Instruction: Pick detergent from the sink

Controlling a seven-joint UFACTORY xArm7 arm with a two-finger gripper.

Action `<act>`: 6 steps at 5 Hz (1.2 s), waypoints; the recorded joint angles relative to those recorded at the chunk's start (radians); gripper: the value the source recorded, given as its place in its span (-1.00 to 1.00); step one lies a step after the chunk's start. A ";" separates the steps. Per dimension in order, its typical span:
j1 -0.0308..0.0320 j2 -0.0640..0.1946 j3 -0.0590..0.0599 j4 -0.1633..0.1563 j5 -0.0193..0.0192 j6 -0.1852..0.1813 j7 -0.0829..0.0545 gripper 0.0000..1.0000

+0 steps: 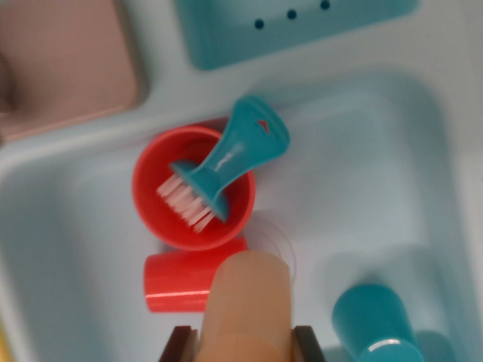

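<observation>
Two jaws clamp the detergent bottle point(253, 302) over sink point(362, 166)

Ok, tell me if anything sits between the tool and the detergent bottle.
Nothing visible does: the detergent bottle sits right between the fingers of the tool. A red cup lies on its side close beside it, on the wrist view's left.

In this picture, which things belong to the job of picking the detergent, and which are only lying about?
For the job:
detergent bottle, peach-coloured, between the fingers
sink

Lying about:
upright red cup with teal brush in it
second red cup, on its side
teal cup
teal rack
pink tap base
</observation>
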 joint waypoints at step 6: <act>0.0003 -0.036 -0.001 0.103 -0.0097 0.138 0.015 1.00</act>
